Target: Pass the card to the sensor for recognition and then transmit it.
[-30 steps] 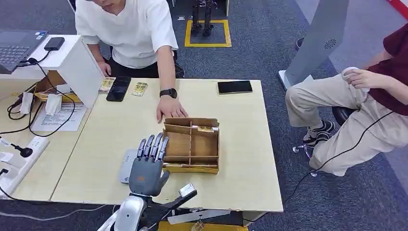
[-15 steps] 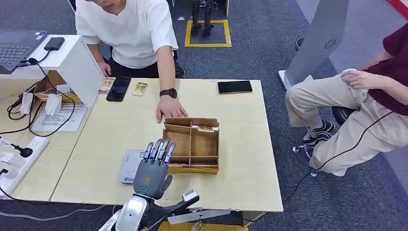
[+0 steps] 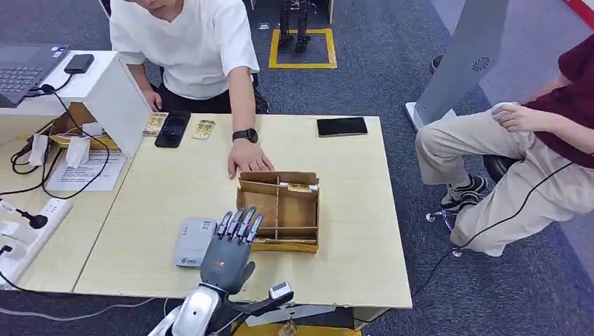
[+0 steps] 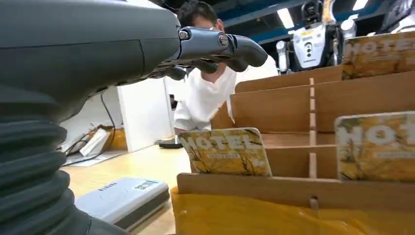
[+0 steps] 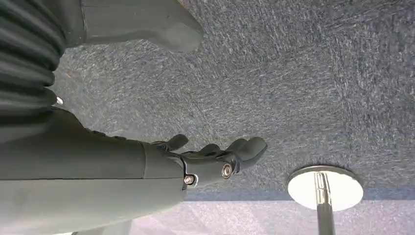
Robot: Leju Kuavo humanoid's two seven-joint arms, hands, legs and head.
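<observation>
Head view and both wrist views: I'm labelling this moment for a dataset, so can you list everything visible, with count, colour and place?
table: one, pale wood, centre.
wooden organiser: one, brown, compartmented, mid-table.
hotel cards: two near, one farther, yellow, standing in the organiser's slots.
card reader: one, grey, flat on the table beside the organiser.
phones: two, black, along the far edge.
loose cards: two, yellowish, beside the left-hand phone.
laptop: one, dark, on the side desk.
power strip: one, white, side desk.
people: two; one in white with a hand on the table, one seated to the right.
left hand: grey, empty, fingers extended, above the organiser's near corner.
right hand: grey, fingers extended, empty, above carpet.
</observation>
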